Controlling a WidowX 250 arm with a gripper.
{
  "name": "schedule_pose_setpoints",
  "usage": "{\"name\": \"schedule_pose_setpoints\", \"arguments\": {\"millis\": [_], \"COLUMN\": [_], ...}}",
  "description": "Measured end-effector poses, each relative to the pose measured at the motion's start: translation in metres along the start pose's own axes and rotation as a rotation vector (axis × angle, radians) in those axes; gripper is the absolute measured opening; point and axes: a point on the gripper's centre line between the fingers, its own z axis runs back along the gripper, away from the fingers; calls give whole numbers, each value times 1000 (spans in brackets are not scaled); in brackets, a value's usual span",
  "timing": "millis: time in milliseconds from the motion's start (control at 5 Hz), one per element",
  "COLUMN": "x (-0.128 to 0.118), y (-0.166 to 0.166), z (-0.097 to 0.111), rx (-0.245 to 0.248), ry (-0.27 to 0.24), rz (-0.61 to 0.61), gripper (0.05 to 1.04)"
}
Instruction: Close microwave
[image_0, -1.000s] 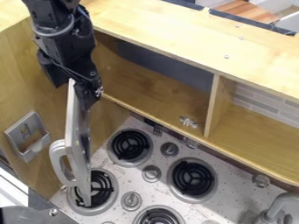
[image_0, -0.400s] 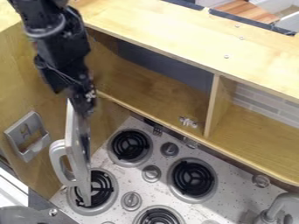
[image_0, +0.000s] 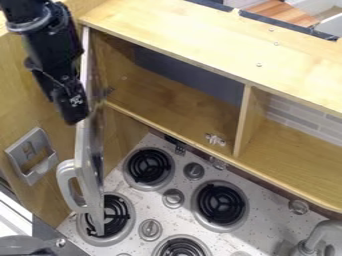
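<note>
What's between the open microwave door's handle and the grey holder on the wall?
In the camera view, only bare wooden wall shows between the handle and the grey holder.

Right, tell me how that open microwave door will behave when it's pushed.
The door will probably stay stiff, since it looks like a flat panel with straight edges. It should swing rather than tip or roll, as it seems attached at the left end of the cupboard. Being thin for its length, it may well feel fairly light.
</note>
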Motion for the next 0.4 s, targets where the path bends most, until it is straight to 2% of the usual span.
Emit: {"name": "schedule_pose_setpoints", "arguments": {"millis": [400], "x": [-9], "y": [32], "z": [-9], "rx": [86], "ry": [-74], "rz": [-67], "gripper": [998]}}
